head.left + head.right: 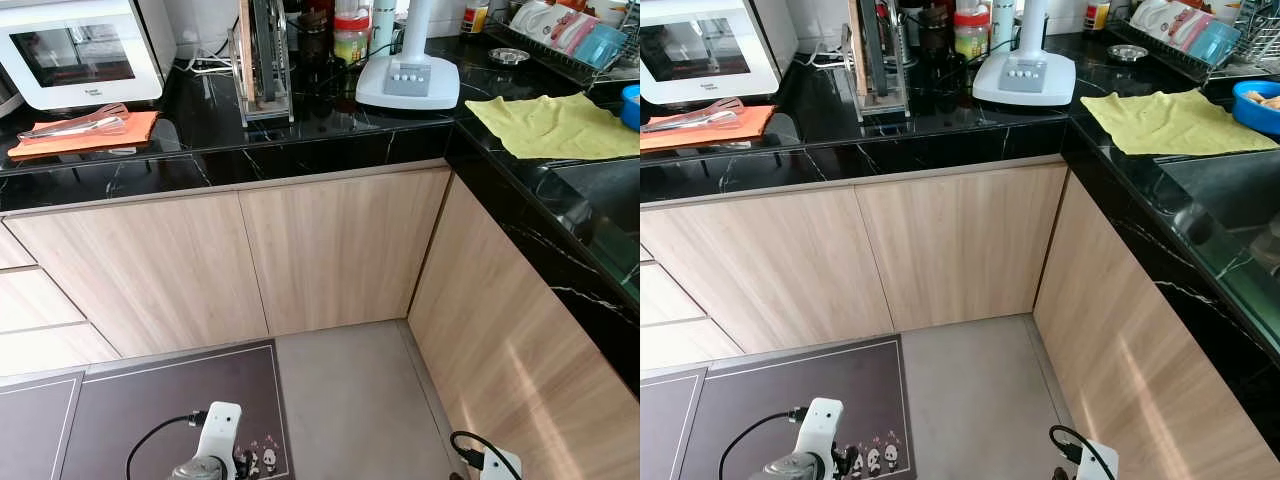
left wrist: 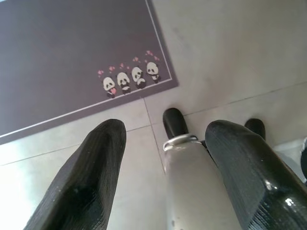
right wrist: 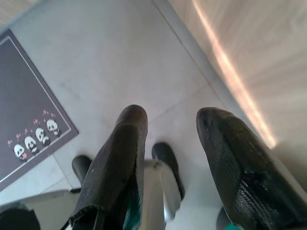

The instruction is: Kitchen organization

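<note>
I face the inner corner of a black marble counter [image 1: 300, 140] over light wood cabinets. On it lie a yellow cloth [image 1: 555, 125], an orange mat [image 1: 85, 135] with clear tongs [image 1: 75, 122], a rack of boards [image 1: 262, 60] and a white appliance base [image 1: 408, 82]. Both arms hang low over the floor. My left gripper [image 2: 165, 148] is open above the tiles, beside a dark panda mat [image 2: 72, 57]. My right gripper [image 3: 172, 129] is open too, holding nothing, near the cabinet wall.
A white oven [image 1: 75, 50] stands at the back left. Jars [image 1: 350, 35] sit behind the rack. A dish rack [image 1: 570, 35] with cups and a blue bowl [image 1: 1255, 105] are at the right, by the sink [image 1: 1230, 190]. The grey floor [image 1: 350, 400] lies between the cabinets.
</note>
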